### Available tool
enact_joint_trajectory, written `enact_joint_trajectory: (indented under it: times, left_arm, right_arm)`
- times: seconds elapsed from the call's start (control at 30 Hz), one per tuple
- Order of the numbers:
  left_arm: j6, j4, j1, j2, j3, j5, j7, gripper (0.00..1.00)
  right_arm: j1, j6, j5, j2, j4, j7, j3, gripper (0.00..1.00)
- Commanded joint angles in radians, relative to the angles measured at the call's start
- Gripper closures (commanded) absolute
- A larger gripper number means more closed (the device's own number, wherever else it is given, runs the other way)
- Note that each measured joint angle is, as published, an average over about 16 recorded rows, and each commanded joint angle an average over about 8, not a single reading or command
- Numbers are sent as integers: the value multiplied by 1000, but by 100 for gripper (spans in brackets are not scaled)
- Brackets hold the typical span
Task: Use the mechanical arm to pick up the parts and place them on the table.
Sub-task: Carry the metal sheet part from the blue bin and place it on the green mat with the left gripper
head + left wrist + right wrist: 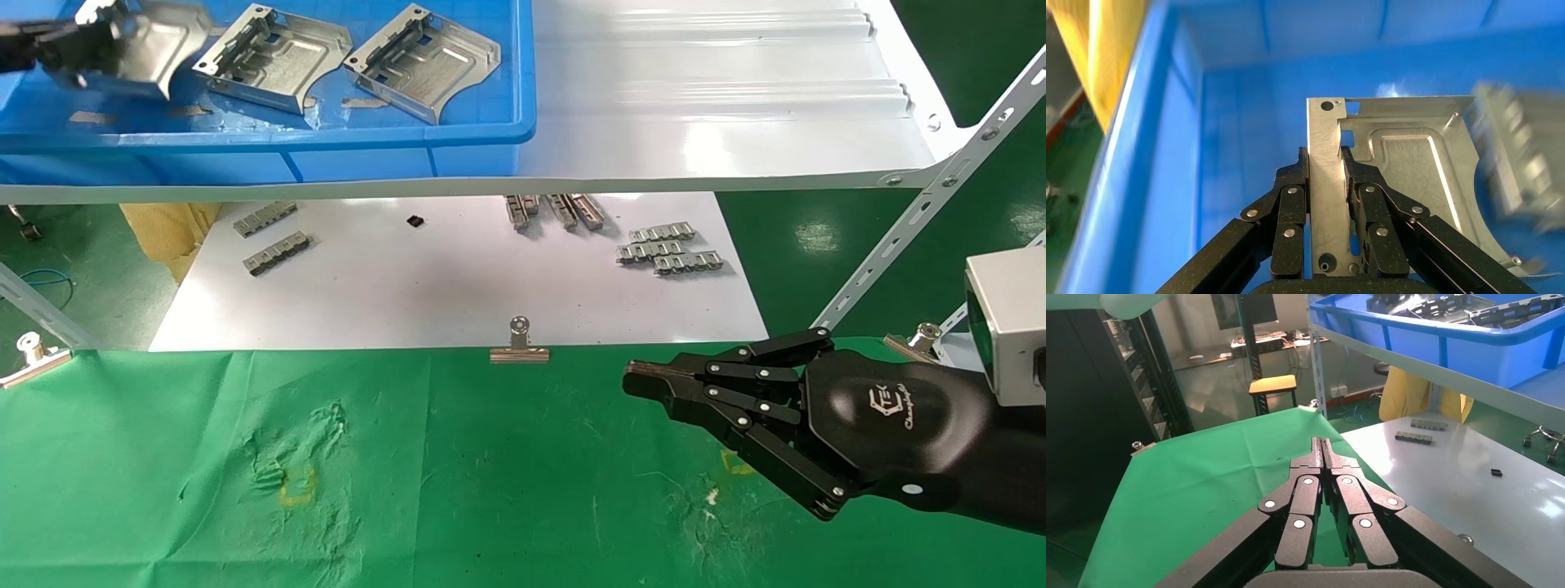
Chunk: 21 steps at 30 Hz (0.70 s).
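Observation:
My left gripper [98, 41] is inside the blue bin [490, 131] at the far left, shut on the side flange of a silver bracket [159, 41]. In the left wrist view the gripper [1326, 156] pinches that flange of the bracket [1407, 159] between its black fingers. Two more silver brackets lie in the bin, one in the middle [274, 57] and one to its right [421, 61]. My right gripper [645, 380] is shut and empty, hovering over the green table [490, 490] at the right; the right wrist view shows its tips [1322, 444] pressed together.
The bin sits on a glossy white shelf [719, 106] with slotted metal struts [923, 220]. Below it a white board [458, 278] carries grey clip strips [670, 249]. A silver binder clip [520, 343] grips the cloth's far edge; another [33, 355] is at the left.

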Motion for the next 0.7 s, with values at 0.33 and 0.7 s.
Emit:
enact_joint_trajectory:
  times: [0.33,0.7]
  left_arm:
    - [45,-128,37,-43,-75,-152,73,100]
    - [392,-180,106,-86,-179,-451,364,100]
  right_arm:
    - [0,0,0,0,0,0,0,100]
    - [0,0,0,0,0,0,0,100]
